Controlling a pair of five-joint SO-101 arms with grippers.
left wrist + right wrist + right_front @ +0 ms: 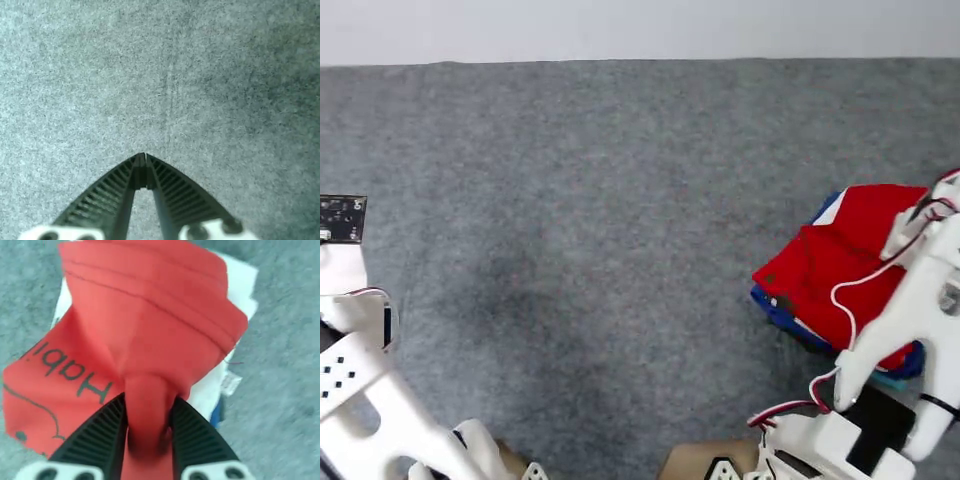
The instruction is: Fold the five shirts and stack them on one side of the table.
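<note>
A stack of folded shirts lies at the table's right side, with a red shirt on top and blue and white layers under it. The right arm hangs over this stack. My right gripper is shut on a bunched fold of the red shirt, which carries dark print, and a white shirt peeks out beneath. My left gripper is shut with nothing in it, well above bare grey carpet. The left arm stands at the table's left edge.
Grey felt covers the table. A white wall runs along the far edge. A tan piece lies at the front edge between the arm bases.
</note>
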